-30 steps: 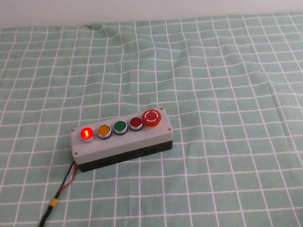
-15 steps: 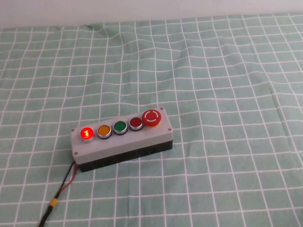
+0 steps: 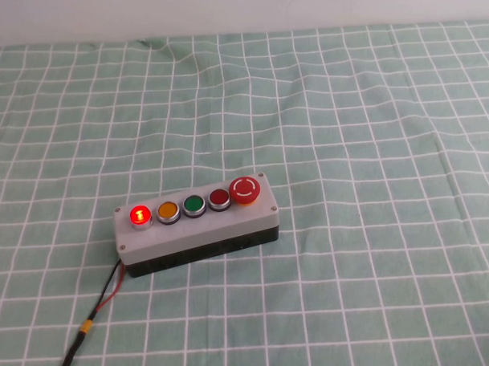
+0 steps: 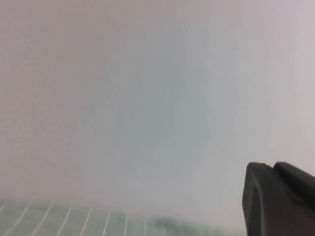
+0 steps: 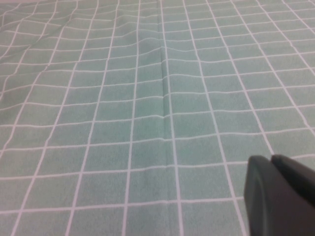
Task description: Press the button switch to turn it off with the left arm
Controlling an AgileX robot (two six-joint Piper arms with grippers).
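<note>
The button switch [image 3: 139,215] glows bright red at the left end of the grey five-button box [image 3: 200,233], which lies on the green checked cloth in the high view. Neither arm shows in the high view. My left gripper [image 4: 270,166] shows only in the left wrist view; its two black fingers are pressed together, empty, in front of a pale blank wall above a strip of cloth. My right gripper [image 5: 270,158] shows only in the right wrist view, shut and empty, above bare cloth. The box shows in neither wrist view.
On the box to the right of the lit button sit an orange button [image 3: 167,210], a green button [image 3: 194,205], a darker red button [image 3: 219,198] and a large red mushroom button [image 3: 245,190]. A black and red cable [image 3: 96,309] runs from the box's left end toward the near left edge.
A small dark bit at the bottom left corner of the high view a second ago is gone. The box and its lit button are unchanged.
</note>
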